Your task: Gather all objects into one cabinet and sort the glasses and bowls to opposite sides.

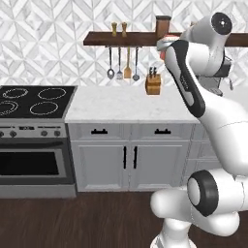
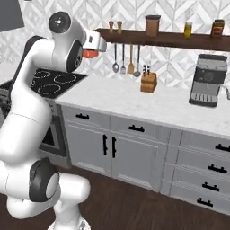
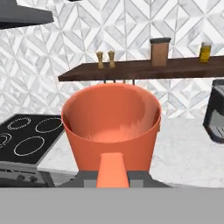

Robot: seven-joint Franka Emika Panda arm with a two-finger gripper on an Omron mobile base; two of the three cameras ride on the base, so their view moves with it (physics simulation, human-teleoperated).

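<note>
We log the pincer [image 3: 112, 177] closed on the handle of an orange mug [image 3: 111, 127], which it holds upright and high above the counter [image 2: 134, 101]. In the hand view the mug sits directly ahead of the pincer, its open mouth facing up and its handle pointing back toward the fingers. From the right base view a patch of the mug's orange shows just under the white hand [image 2: 92, 42].

Ahead of the pincer and beyond the mug runs a dark wooden shelf [image 3: 144, 69] with two small shakers [image 3: 105, 59] and a brown canister [image 3: 159, 51]. Below and to one side lies the black stovetop [image 3: 30, 135]; on the other side stands a coffee machine [image 2: 206, 80].

Progress, as we judge it: one mug is in transit, not yet shelved. The wall cabinet, the other mugs and the black bowl cannot be placed from these pictures, so gathering and sorting appear largely outstanding.
</note>
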